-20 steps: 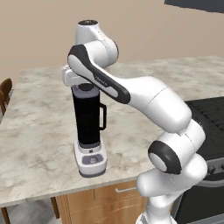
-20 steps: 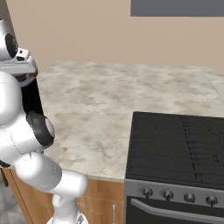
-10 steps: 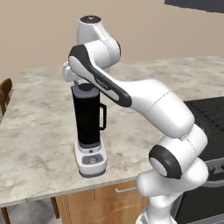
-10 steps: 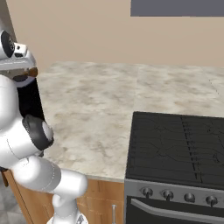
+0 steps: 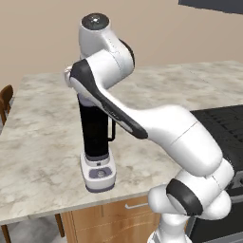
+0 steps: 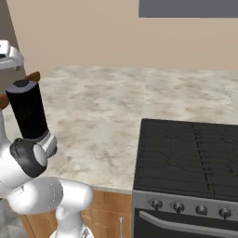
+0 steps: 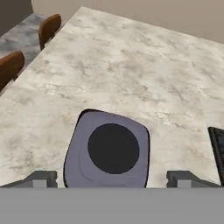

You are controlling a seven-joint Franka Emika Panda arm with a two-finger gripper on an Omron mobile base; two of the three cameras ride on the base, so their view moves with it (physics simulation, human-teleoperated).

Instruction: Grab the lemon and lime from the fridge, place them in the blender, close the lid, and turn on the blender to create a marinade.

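The blender (image 5: 96, 137) stands capped by its lid (image 7: 108, 150), jaws spread wide above it, gripping nothing.

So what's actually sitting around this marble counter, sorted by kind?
Black-jar blender on a pale grey base: 1
Grey lid with dark centre: 1
Black stove: 1
Brown wooden chairs: 2
Total: 5

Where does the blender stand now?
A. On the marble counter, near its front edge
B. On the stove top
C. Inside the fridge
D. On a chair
A. The blender stands on the marble counter near the front edge, to the left of the stove.
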